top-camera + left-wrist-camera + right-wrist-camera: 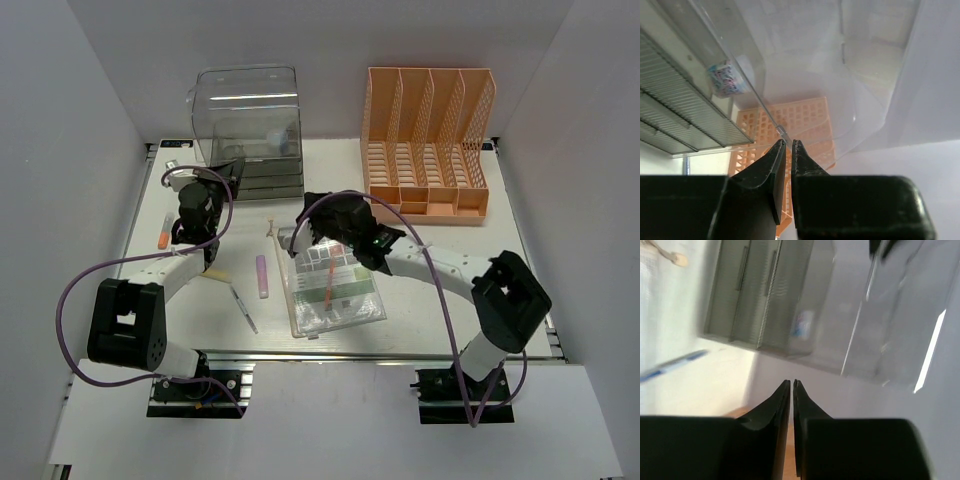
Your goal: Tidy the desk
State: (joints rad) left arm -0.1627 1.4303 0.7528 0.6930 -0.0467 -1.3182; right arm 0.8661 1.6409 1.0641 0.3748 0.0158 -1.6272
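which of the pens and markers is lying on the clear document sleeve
The thin red pen, lying across the clear document sleeve. The purple marker, the slim pen and the orange marker all lie on the bare desk to its left.

From here I count one clear drawer box (245,105); one orange file rack (428,140) with four slots; one clear sleeve of papers (335,290); one orange marker (160,235); one pink tube (262,275); two thin pens (243,308); one small pale stick (271,229); one desk (430,322) under them all.
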